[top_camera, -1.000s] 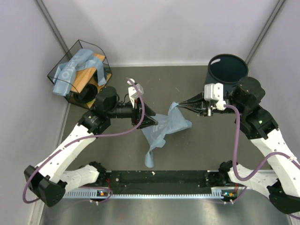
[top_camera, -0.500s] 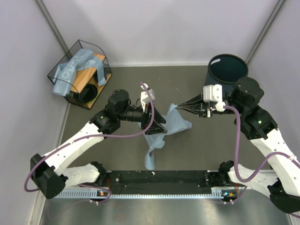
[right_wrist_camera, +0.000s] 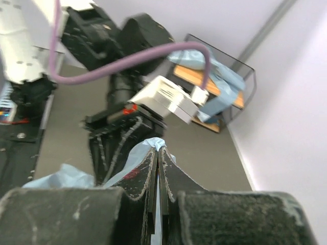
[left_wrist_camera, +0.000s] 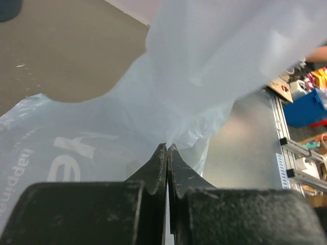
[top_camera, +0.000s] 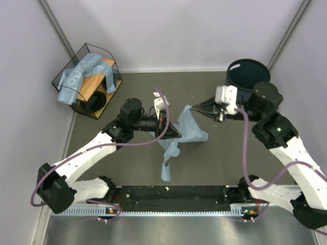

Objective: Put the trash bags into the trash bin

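Fingers (left_wrist_camera: 155, 169) of left gripper (left_wrist_camera: 167, 147) and right gripper (right_wrist_camera: 158, 149) pinch trash bag (left_wrist_camera: 199, 71).

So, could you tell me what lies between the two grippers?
The blue trash bag, pinched by the left gripper and right gripper; top view shows it.

Trash bag (left_wrist_camera: 168, 97) cut off by frame edges — blurred up close, trash bin (top_camera: 248, 62) partly behind right arm (top_camera: 276, 127)

Left tool (top_camera: 179, 135) advanced, pinched shut on trash bag (top_camera: 193, 128); right tool (top_camera: 194, 107) held bag corner.
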Robot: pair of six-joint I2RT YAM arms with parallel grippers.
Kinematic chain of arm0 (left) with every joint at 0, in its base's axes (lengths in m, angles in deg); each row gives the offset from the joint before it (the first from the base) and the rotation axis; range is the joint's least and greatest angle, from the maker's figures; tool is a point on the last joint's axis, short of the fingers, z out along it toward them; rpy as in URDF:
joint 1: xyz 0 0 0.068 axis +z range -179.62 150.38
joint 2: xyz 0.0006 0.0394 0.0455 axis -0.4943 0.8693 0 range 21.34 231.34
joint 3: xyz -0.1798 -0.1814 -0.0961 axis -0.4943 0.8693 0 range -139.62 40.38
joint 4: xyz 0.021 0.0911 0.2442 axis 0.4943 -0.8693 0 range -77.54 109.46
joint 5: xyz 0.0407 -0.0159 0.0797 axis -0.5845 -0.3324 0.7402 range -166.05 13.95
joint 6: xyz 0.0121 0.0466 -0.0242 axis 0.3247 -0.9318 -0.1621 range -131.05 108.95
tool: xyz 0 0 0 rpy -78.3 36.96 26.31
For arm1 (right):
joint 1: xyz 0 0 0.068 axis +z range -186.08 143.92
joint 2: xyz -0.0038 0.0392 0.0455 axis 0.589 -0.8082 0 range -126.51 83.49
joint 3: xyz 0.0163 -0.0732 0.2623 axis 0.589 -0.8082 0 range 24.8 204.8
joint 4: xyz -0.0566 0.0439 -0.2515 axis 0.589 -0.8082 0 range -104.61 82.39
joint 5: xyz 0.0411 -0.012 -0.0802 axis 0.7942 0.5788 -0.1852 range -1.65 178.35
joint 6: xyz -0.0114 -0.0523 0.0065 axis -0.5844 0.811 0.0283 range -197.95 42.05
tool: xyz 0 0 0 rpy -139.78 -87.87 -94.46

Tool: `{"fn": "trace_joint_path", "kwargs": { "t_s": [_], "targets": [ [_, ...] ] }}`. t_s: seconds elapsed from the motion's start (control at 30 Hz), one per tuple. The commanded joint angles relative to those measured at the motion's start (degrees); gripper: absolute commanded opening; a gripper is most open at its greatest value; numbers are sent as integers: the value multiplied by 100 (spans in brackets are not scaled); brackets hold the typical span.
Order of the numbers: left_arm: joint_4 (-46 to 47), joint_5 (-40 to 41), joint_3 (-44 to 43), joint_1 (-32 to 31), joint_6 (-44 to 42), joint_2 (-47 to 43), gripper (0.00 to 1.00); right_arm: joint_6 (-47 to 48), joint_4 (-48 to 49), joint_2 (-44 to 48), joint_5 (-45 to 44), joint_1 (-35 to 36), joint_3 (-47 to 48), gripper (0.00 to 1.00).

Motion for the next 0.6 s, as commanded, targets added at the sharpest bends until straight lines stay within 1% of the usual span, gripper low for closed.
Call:
{"fn": "trace_joint_path", "kwargs": {
  "t_s": [0.0,0.03,0.07,0.1,0.13,0.17,0.2,0.23,0.27,0.3,0.33,0.37,0.4,0.43,0.47,0.5,0.53,0.57],
  "targets": [
    [705,145,222,373,951,-425,0,-38,830,-975,-1345,-197,345,0],
    [907,241,354,513,1111,-470,0,-308,999,-1326,-1355,-320,529,0],
    [970,469,390,558,1217,-532,0,-511,1166,-1642,-1373,-452,1036,0],
    [988,584,399,593,1288,-610,0,-722,1272,-2368,-1408,-462,1398,0],
    [979,724,390,611,1288,-646,0,-1063,1212,-2706,-1312,-462,1802,0],
    [979,926,373,620,1297,-664,0,-1284,1203,-3005,-1146,-444,2580,0],
    [970,1006,329,663,1367,-647,0,-1530,1142,-3547,-918,-409,2945,0],
    [962,1077,302,690,1437,-620,0,-1968,933,-3753,-872,-400,3314,7],
    [927,1208,285,733,1577,-594,0,-2155,670,-3972,-820,-383,4074,31],
    [892,1305,258,838,1639,-576,0,-2313,302,-4192,-819,-426,4369,45],
    [848,1402,267,892,1710,-567,0,-2732,-268,-4203,-845,-505,4537,57],
    [891,1429,284,962,1771,-550,0,-2954,-500,-4125,-828,-610,4400,68],
    [874,1499,311,1058,1841,-506,0,-3148,-667,-3994,-767,-863,4163,72],
    [891,1534,328,1094,1877,-471,0,-3454,-852,-3522,-784,-1014,3839,75],
    [935,1543,355,1129,1929,-436,0,-3588,-854,-3257,-767,-1155,3001,80],
    [1022,1569,381,1155,1947,-375,0,-3641,-854,-2906,-758,-1313,2566,81],
    [1084,1570,381,1164,1965,-330,0,-3651,-880,-2328,-792,-1497,2170,82],
    [1128,1570,390,1165,1965,-295,0,-3633,-1028,-2027,-880,-1568,1592,84]
  ]
}}
